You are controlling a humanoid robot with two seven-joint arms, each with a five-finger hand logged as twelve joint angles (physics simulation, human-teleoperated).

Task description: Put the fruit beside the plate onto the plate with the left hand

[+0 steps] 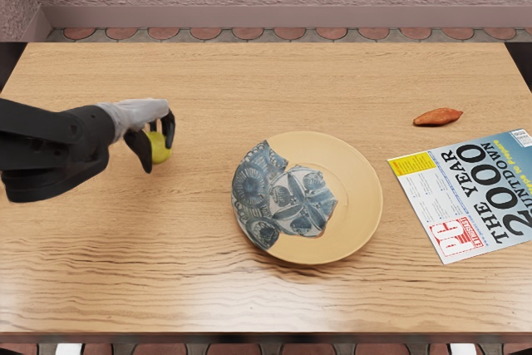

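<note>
Table (125,272) runs up to the near edge, wood top, everything sits on it. Plate (359,174) is off to the hand's right, well apart from it, tan with a blue patterned patch on the side facing the hand. Magazine (474,197) lies further right, past the plate, just beside its far rim and not touching. Left hand (146,126) comes in from the left edge and is closed around the fruit (159,147): dark fingers over the far side, thumb down the near side. Small orange item (438,116) sits far right and behind the plate, not our target.

Fruit is yellow-green, round, mostly covered by the fingers. It's inside the grasp, well short of the plate. Can't tell whether it's off the table yet.

Step in hand, as I read it: secure the grasp, then lift and carry right.
- round fruit, likely to roll: keep thumb and fingers opposed through its middle
- lift straight up before translating so it doesn't drag on the wood
- clear the plate's near rim with margin
- lower onto the plate centre and open only once it's resting, otherwise it may roll off

Right hand isn't showing.
</note>
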